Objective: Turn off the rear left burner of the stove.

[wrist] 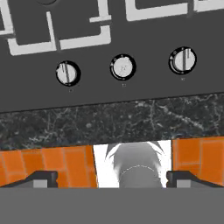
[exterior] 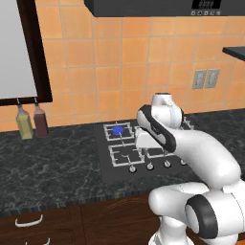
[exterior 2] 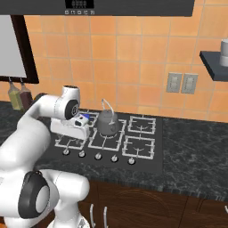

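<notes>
Rear left burner (exterior: 118, 129): I see its blue flame disc lit, in the back-left grate of the stove (exterior: 107, 165).
Gripper (wrist: 112, 178): my hand view looks down past two dark fingertips set wide apart, nothing between them; it hangs above the stove's front edge.
Knobs (wrist: 123, 67): three silver ones in a row under my hand camera.
Kettle (exterior 2: 107, 123): dark, on the middle grate, beside my arm.
Counter (exterior: 48, 162): dark marble, with two bottles (exterior: 32, 121) at the wall, far left.

I am looking at a kitchen: a black stove (exterior 2: 147, 153) with knobs (wrist: 123, 67), a kettle (exterior 2: 107, 123), orange wall tiles (exterior: 119, 57), dark counter (exterior: 48, 162).
</notes>
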